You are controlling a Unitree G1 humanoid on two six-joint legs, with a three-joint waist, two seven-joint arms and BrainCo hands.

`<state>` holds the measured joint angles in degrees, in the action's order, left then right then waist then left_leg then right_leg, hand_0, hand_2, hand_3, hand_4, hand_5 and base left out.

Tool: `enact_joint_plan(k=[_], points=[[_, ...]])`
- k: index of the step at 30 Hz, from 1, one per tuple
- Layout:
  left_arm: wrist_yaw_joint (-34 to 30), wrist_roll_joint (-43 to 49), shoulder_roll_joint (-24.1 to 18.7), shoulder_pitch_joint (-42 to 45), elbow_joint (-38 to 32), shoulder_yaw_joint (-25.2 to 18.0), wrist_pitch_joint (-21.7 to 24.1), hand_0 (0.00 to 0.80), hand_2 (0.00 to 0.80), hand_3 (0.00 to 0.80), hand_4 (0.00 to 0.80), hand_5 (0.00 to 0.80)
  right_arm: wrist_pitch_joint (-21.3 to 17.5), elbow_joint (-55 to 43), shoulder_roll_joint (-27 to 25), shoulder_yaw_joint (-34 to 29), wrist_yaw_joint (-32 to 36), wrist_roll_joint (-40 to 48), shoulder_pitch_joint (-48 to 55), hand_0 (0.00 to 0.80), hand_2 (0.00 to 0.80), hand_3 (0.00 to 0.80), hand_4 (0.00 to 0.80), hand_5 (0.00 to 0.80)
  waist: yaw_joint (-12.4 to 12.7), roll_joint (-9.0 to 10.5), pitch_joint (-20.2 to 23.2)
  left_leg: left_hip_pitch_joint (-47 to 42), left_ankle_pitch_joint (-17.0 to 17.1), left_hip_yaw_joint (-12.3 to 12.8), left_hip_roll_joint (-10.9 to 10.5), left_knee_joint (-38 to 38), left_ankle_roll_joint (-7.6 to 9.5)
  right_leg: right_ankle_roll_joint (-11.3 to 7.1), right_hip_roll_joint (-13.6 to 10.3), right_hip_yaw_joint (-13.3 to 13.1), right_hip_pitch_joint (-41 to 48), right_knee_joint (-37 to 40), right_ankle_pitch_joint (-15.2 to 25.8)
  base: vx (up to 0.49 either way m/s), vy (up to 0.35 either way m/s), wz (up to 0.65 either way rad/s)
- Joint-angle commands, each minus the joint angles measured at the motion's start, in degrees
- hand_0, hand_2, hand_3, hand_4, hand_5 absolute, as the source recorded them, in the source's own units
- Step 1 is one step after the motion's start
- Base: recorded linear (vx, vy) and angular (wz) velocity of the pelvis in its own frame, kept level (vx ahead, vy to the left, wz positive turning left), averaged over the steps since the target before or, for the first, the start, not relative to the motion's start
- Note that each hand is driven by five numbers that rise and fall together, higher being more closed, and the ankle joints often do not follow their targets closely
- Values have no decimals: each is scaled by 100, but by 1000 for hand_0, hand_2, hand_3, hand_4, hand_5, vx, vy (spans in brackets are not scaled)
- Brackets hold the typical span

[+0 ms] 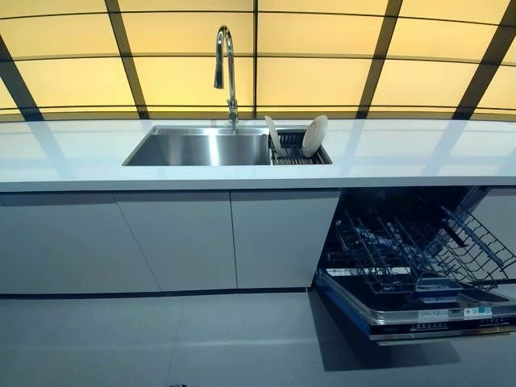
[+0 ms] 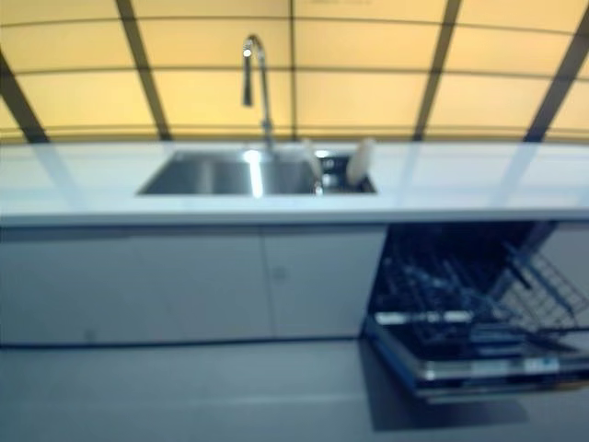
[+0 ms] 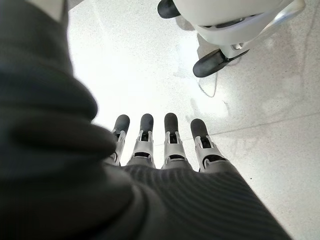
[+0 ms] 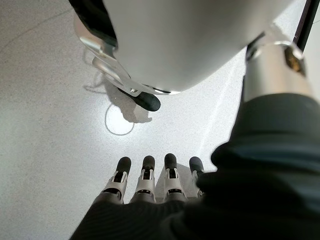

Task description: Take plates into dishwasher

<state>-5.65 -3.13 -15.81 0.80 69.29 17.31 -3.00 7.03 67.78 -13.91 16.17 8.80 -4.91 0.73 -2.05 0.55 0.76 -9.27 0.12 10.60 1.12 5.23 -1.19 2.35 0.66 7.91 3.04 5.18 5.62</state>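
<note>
Plates (image 1: 314,135), two of them by the look, stand on edge in a small rack (image 1: 294,153) at the right end of the sink (image 1: 197,147); one leans left (image 1: 272,133), the rounder white one leans right. Tap (image 1: 226,68) rises behind the basin. Sink is set into a long white bench (image 1: 419,157).

Dishwasher (image 1: 419,266) sits below the bench, to the right of the sink, door dropped open and the lower wire basket (image 1: 403,250) drawn out. No plates in it that I can see.

Left robot hand (image 3: 160,145): hanging down toward the floor (image 1: 161,339), fingers straight and relaxed, nothing in them. Right robot hand (image 4: 150,182): same, fingers extended, empty, pointing at the floor. Neither is near the bench.

Judgement: task not started; first plate yet to be picked.

Risks from here:
- Plates are thin, smooth and only leaning in the rack; a pinch on the rim could slip, dropping one into the steel basin.
- Lifting one may tip its neighbour.
- Open door juts out low; stepping closer could clip it.

Writing: a small label strip on the door's front edge, too small to read.
</note>
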Motion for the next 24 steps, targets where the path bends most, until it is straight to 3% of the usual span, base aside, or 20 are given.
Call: enact_joint_plan(k=[1,24], points=[[190,-16,205,-408,334,-71,207,0,0,0,0,0,0,541,6,98,-55,48,-294,0,0,0,0,0,6,13,-178,58,-572,-344,-498,-23,506,-285,208,104,591,-18,-898,0,0,0],[166,-41,243,-379,376,-102,176,0,0,0,0,0,-139,568,14,90,-68,83,-278,0,0,0,0,0,13,23,-241,0,-583,-361,-514,-23,527,-273,197,98,612,-100,-948,3,6,0]])
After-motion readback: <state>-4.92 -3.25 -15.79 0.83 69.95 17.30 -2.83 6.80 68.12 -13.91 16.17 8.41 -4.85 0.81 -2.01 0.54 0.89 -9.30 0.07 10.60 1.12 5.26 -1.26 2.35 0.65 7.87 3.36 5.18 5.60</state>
